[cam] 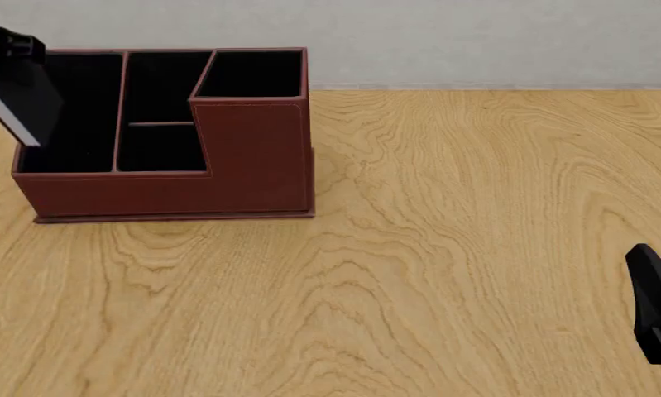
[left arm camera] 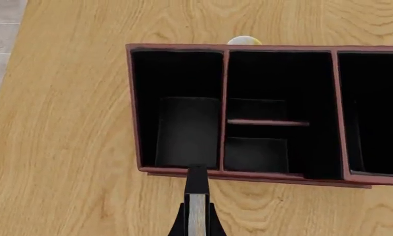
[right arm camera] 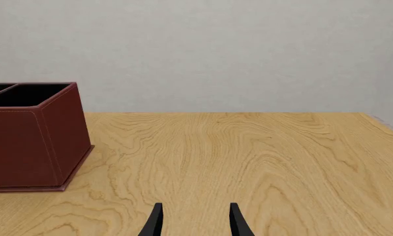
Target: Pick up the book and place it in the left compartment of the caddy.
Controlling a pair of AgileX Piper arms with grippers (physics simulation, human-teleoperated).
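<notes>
While held, book (cam: pixel 19 106) overhangs caddy (cam: pixel 253 157) rim.

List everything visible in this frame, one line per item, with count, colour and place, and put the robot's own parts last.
Reddish-brown leather-look organizer caddy: one, black inside, four compartments, standing far left on the table.
Long narrow left compartment: one, black-lined, at the caddy's left end; the book hangs over it.
Small thin black-covered book with white page edges: one, tilted, held in the left gripper above the left compartment.
Small pale rounded object: one, just behind the caddy's far wall, mostly hidden; cannot tell what it is.
Light wooden table: one, woodgrain, beneath everything.
Pale grey wall: one, behind the table.
Left gripper: one, black, shut on the book at the caddy's left end.
Right gripper: one, black, fingers apart, empty, low at the near right.
</notes>
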